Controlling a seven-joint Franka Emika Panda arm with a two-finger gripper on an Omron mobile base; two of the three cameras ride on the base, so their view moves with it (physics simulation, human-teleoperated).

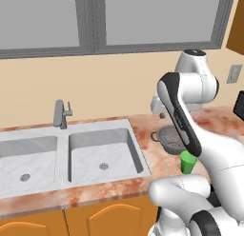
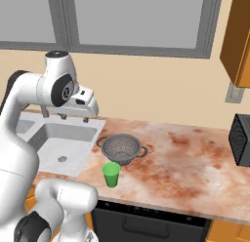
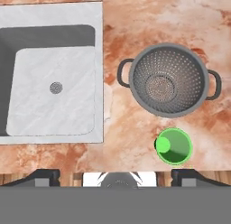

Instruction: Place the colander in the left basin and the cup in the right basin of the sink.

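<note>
The dark grey perforated colander (image 3: 169, 81) stands upright on the marbled counter just right of the sink (image 1: 64, 135), and also appears in the side views (image 2: 121, 148) (image 1: 167, 136). In front of the colander stands the green cup (image 3: 173, 146) (image 2: 111, 174) (image 1: 188, 162), upright near the counter's front edge. The left basin (image 1: 33, 159) and the right basin (image 1: 95, 154) (image 3: 56, 90) hold nothing. My gripper (image 3: 116, 177) (image 2: 74, 118) hangs high over the counter strip between the right basin and the colander, pointing down. It is open, with nothing between its fingertips (image 3: 43, 175).
A grey faucet (image 1: 61, 113) rises at the sink's back edge between the basins. At the counter's far right sits a dark appliance (image 2: 240, 138), under a wooden wall cabinet (image 2: 237, 41). Bare counter (image 2: 185, 158) stretches right of the colander.
</note>
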